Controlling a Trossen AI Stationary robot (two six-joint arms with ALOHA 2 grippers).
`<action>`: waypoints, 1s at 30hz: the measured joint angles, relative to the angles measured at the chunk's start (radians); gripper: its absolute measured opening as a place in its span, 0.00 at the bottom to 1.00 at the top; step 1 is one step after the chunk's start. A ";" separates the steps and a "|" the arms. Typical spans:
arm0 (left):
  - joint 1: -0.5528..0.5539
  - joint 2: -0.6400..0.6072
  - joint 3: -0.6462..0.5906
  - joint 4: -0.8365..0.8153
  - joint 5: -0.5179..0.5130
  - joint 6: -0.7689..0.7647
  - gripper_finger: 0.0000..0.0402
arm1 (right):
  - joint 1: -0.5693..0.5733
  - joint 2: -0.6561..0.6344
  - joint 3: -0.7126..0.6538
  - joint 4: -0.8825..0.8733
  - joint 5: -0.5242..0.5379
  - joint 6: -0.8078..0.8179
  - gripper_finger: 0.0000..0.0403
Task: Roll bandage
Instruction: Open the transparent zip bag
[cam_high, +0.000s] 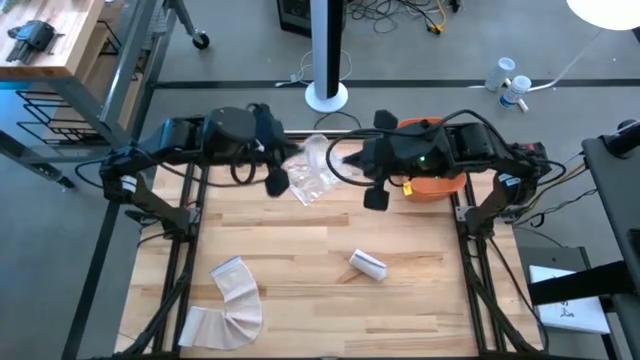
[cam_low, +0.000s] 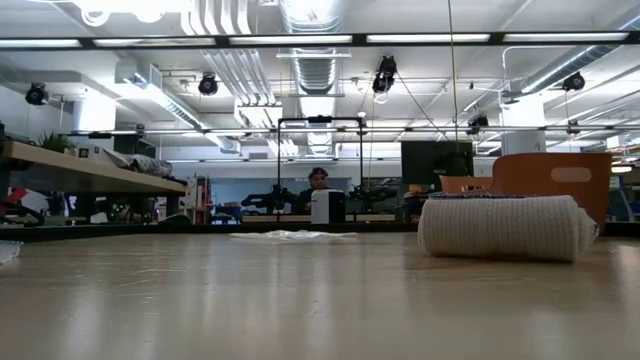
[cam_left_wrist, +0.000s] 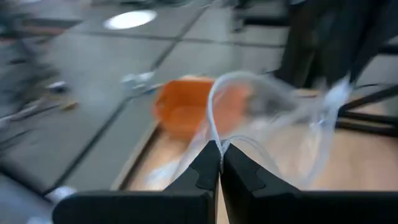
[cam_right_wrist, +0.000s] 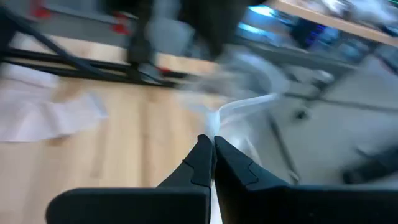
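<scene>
Honestly, the clear plastic bag (cam_high: 315, 168) looks ready to tear or slip: the left gripper (cam_left_wrist: 221, 163) and right gripper (cam_right_wrist: 213, 157) are both pinched shut on its thin, crinkly film, just beside the orange bin (cam_high: 435, 185). The rolled bandage (cam_high: 368, 265), a soft woven cylinder, sits well clear of that bin; the loose ribbed strip (cam_high: 232, 300) lies farther still.

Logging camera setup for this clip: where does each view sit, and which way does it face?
High: overhead, looking down; both arms, plastic bag, rolled bandage.
Low: table height, looking level across; same rolled bandage, no arms.
Left wrist: left gripper pinching bag, orange bin beyond.
Right wrist: right gripper pinching bag.
Shared: both wrists see the bag.
</scene>
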 joint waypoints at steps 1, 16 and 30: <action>0.000 0.000 0.000 0.023 0.028 -0.002 0.00 | 0.000 0.001 0.000 0.013 -0.041 -0.001 0.00; -0.022 -0.019 -0.004 0.143 -0.040 0.028 0.00 | -0.019 -0.010 -0.002 -0.114 0.102 0.197 0.00; -0.022 0.027 -0.008 -0.007 0.128 0.082 0.00 | -0.019 -0.032 -0.002 0.043 0.097 0.076 0.00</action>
